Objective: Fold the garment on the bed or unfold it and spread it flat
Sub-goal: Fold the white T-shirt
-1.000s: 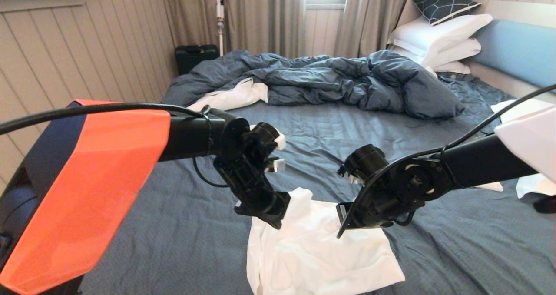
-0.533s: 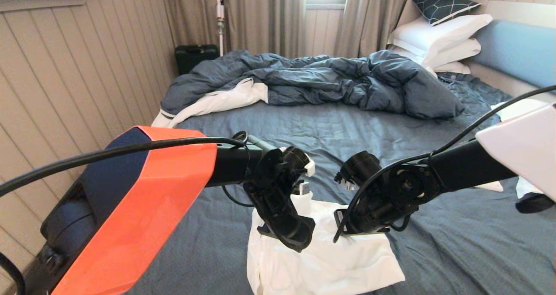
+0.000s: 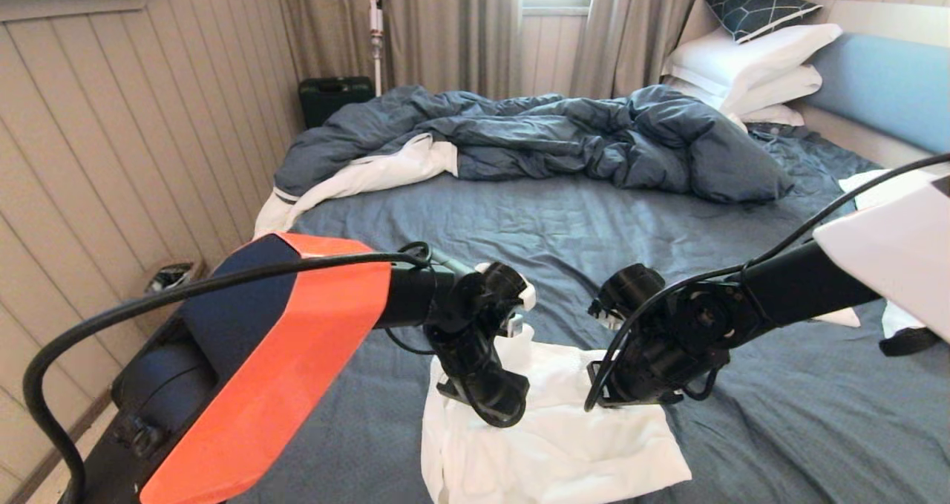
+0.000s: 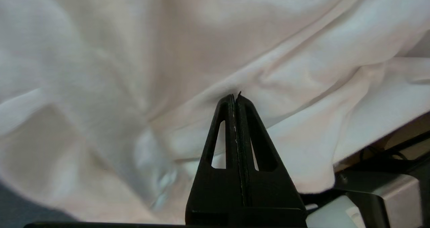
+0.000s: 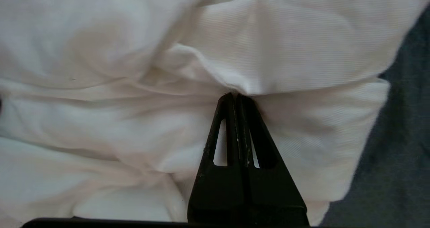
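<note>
White T-shirt (image 3: 549, 444) lies crumpled in a rough rectangle on the bed (image 3: 779, 430), on its grey-blue sheet at the near edge, well in front of the rumpled dark-blue duvet (image 3: 534, 136); you have both arms over it. Your left gripper (image 4: 235, 97) sits at the shirt's far left corner, the side nearer the duvet; its two black fingers (image 4: 224, 134) are pressed flat together, and their tips are on or just over the white cloth, with no fold of the shirt pinched between them. Your right gripper (image 5: 235, 96) sits at the shirt's far right corner; its fingers are likewise squeezed together with a puckered fold of the cloth at their tips. In the head view both wrists point down onto the shirt's far edge, close together but apart; the fingertips themselves are hidden there by the wrists. The near half of the shirt lies loose and wrinkled on the sheet. White pillows (image 3: 749, 62) are stacked beyond the duvet's right end, against the light-blue headboard (image 3: 883, 88).
</note>
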Robot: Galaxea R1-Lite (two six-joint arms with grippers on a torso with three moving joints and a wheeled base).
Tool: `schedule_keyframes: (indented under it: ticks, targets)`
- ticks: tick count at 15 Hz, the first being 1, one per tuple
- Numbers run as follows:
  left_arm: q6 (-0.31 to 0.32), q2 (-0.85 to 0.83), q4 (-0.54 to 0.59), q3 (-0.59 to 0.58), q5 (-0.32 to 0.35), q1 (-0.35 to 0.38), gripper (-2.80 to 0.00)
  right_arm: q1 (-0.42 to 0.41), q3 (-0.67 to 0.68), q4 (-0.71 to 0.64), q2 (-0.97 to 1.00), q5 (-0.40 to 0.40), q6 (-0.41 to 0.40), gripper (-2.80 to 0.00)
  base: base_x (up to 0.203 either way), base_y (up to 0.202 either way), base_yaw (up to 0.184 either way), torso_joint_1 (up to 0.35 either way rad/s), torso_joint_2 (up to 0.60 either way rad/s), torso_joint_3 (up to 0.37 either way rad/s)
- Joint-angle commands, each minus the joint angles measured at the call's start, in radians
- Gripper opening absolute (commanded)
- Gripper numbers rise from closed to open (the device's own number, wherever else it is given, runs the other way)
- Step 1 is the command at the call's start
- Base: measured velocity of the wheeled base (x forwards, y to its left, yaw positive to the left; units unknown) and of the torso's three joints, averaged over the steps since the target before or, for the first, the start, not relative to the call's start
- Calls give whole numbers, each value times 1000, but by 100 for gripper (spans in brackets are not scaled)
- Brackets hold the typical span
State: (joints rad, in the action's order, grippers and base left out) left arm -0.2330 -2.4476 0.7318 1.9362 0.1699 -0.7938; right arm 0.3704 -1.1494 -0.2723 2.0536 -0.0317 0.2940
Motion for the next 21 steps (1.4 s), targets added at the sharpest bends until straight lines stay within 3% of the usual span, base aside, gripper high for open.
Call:
schedule_keyframes:
  ticks: [1, 11, 17, 21]
  targets:
    - [8, -31, -5, 0, -22, 17, -280, -36, 27, 18, 2, 1, -11, -280, 0, 0, 0, 0, 0, 0]
    - [37, 23, 17, -3, -31, 156, -280, -234, 138, 57, -93, -2, -107, -280, 0, 0, 0, 0, 0, 0]
    - [64, 90, 80, -6, -23, 283, -280, -267, 150, 64, -118, -5, -108, -280, 0, 0, 0, 0, 0, 0]
    - [65, 150, 106, -5, 10, 268, -280, -207, 138, 60, -212, -21, -102, -280, 0, 0, 0, 0, 0, 0]
